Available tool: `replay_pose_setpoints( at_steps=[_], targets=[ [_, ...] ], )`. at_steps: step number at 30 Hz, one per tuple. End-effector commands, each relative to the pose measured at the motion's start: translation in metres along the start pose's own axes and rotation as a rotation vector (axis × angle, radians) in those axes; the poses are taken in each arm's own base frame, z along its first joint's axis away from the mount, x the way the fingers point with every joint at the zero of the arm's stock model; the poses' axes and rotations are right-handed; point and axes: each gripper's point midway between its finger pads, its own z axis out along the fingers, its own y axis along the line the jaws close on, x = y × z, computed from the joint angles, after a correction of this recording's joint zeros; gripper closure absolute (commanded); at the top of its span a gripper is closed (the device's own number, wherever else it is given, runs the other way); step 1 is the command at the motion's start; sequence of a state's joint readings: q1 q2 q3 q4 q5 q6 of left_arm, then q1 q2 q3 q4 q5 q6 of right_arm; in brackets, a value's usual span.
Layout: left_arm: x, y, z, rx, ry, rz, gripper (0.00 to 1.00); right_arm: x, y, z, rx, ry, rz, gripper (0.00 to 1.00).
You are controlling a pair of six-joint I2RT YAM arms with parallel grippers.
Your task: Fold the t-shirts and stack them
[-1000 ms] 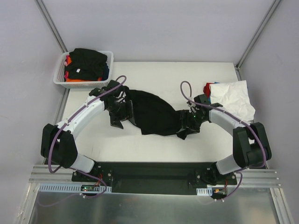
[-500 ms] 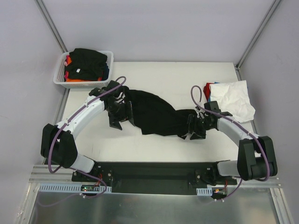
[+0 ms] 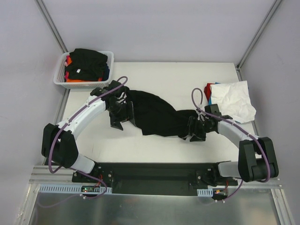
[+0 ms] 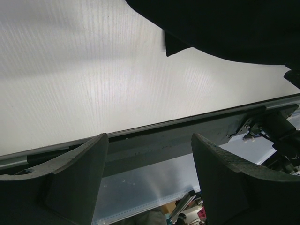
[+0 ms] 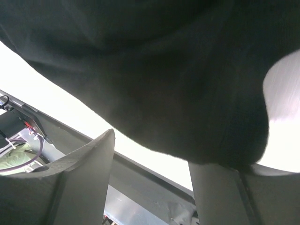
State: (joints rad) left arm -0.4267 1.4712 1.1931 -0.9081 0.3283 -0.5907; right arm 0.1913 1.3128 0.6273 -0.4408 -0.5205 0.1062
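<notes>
White mesh basket (image 3: 82, 85) sits at far-left corner of the table (image 3: 159, 77).

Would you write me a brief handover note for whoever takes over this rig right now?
The left gripper: jaws open, empty, by the left end of the black t-shirt.
The right gripper: jaws open, cloth draped at its fingertips, not pinched.
The black t-shirt lies crumpled mid-table; a heap of shirts fills the basket; a white t-shirt tops a small pile at the right.
Done: no fold visible on the black one. Left: spread, fold and stack it, then the basket's shirts.
</notes>
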Motion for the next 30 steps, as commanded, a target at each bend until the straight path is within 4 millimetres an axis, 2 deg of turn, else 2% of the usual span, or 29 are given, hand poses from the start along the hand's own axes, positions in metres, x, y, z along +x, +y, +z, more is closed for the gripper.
replay_pose_setpoints(
  at_steps=[1, 8, 10, 13, 14, 16, 17, 19, 20, 23, 24, 26, 27, 30],
  targets=[
    [0.009, 0.005, -0.011, -0.027, -0.016, -0.004, 0.28, -0.020, 0.008, 0.007, -0.037, -0.025, -0.012, 0.36],
    [0.016, 0.012, -0.016, -0.050, -0.020, -0.004, 0.28, -0.037, 0.010, 0.018, -0.048, -0.020, -0.020, 0.37],
    [0.020, 0.016, -0.016, -0.059, -0.016, -0.005, 0.28, -0.041, 0.010, 0.022, -0.052, -0.016, -0.013, 0.41],
    [0.023, 0.021, -0.013, -0.072, -0.007, -0.008, 0.28, -0.046, 0.011, 0.026, -0.053, -0.014, -0.010, 0.57],
    [0.023, 0.021, -0.013, -0.073, -0.004, -0.009, 0.28, -0.048, 0.012, 0.025, -0.053, -0.017, -0.009, 0.70],
    [0.023, 0.021, -0.013, -0.074, -0.003, -0.009, 0.28, -0.050, 0.012, 0.024, -0.044, -0.018, -0.005, 0.86],
    [0.022, 0.020, -0.013, -0.072, -0.006, -0.008, 0.28, -0.055, 0.016, 0.021, -0.046, -0.027, -0.011, 0.99],
    [0.019, 0.019, -0.013, -0.073, -0.010, -0.007, 0.28, -0.055, 0.019, 0.016, -0.035, -0.021, -0.004, 0.99],
    [0.015, 0.016, -0.013, -0.069, -0.016, -0.005, 0.28, -0.065, 0.030, 0.007, -0.045, -0.048, -0.027, 0.99],
    [0.005, 0.010, -0.011, -0.059, -0.029, 0.004, 0.28, -0.065, 0.046, -0.012, -0.026, -0.045, -0.048, 0.99],
    [0.002, 0.007, -0.010, -0.055, -0.032, 0.006, 0.28, -0.072, 0.060, -0.028, -0.029, -0.065, -0.065, 0.99],
    [-0.008, -0.002, -0.007, -0.035, -0.036, 0.009, 0.28, -0.075, 0.073, -0.046, -0.032, -0.084, -0.074, 0.98],
    [-0.015, -0.008, -0.006, -0.015, -0.049, 0.014, 0.28, -0.079, 0.086, -0.066, -0.037, -0.107, -0.084, 0.97],
    [-0.033, -0.029, -0.005, 0.042, -0.070, 0.024, 0.28, -0.078, 0.105, -0.098, -0.036, -0.108, -0.083, 0.97]
  ],
)
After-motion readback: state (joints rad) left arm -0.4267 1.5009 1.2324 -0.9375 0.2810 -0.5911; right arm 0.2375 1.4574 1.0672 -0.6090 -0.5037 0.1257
